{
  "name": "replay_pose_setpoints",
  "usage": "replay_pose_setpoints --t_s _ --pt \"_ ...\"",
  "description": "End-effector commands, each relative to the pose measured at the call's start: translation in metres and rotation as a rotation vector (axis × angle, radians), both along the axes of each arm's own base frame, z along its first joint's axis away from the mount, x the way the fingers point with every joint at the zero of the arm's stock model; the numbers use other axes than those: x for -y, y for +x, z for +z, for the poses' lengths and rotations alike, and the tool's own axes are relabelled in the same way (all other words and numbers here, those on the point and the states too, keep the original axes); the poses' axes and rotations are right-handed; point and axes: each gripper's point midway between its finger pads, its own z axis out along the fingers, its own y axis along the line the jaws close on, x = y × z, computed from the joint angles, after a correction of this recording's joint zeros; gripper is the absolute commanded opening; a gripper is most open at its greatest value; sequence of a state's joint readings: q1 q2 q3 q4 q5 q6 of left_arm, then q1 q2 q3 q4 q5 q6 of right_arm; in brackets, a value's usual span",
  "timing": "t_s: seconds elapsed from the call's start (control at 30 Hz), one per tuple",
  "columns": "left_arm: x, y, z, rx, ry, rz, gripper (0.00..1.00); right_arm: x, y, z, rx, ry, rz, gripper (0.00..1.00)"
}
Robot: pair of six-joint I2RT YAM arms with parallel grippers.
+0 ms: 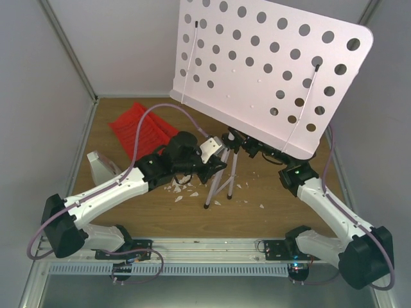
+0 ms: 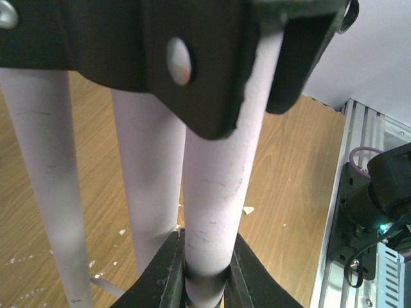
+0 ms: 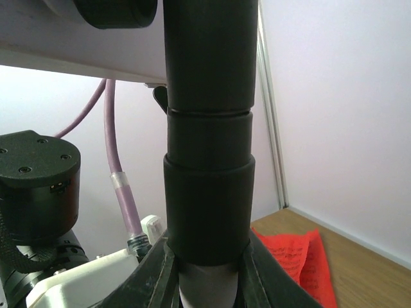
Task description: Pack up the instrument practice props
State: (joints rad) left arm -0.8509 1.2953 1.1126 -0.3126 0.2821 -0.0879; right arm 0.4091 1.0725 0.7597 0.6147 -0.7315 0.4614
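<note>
The music stand's pale perforated plate (image 1: pixel 270 70) tilts over the back right of the table on white tripod legs (image 1: pixel 225 179). My left gripper (image 1: pixel 217 165) is shut on one leg (image 2: pixel 218 186), its fingers (image 2: pixel 164 269) clamping the tube just below the black hub (image 2: pixel 160 58). Under the plate, my right gripper (image 1: pixel 249 145) is shut on the stand's black post (image 3: pixel 207 192), at its collar. The red ribbed sheets (image 1: pixel 141 127) lie at the back left and show in the right wrist view (image 3: pixel 298 256). The white metronome (image 1: pixel 101 167) stands at the left, partly behind my left arm.
White crumbs (image 1: pixel 183 189) are scattered on the wooden table (image 1: pixel 257 221) around the leg tips. Grey walls close in the left, back and right. An aluminium rail (image 1: pixel 212 247) with both arm bases runs along the near edge. A purple cable (image 3: pixel 119 173) hangs by the left wrist.
</note>
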Motion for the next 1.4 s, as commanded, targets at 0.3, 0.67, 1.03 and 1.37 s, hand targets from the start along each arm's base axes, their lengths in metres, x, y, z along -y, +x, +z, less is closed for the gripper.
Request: replay_pose_setpoints --t_s 0.3,0.67,1.03,1.37 --pt "-0.015 0.018 0.222 0.427 -0.574 0.121 0.0 -0.01 -0.027 -0.019 -0.014 0.028 0.031 0.01" --pt "0.0 0.03 0.174 0.37 -0.331 0.09 0.0 0.036 -0.014 -0.041 -0.225 0.295 -0.247 0.01" --pt "0.005 0.032 0.098 0.284 -0.195 0.115 0.0 0.065 0.004 -0.104 -0.437 0.427 -0.44 0.01" --pt "0.009 0.04 0.05 0.234 -0.1 0.157 0.0 0.077 0.02 -0.166 -0.679 0.416 -0.577 0.01"
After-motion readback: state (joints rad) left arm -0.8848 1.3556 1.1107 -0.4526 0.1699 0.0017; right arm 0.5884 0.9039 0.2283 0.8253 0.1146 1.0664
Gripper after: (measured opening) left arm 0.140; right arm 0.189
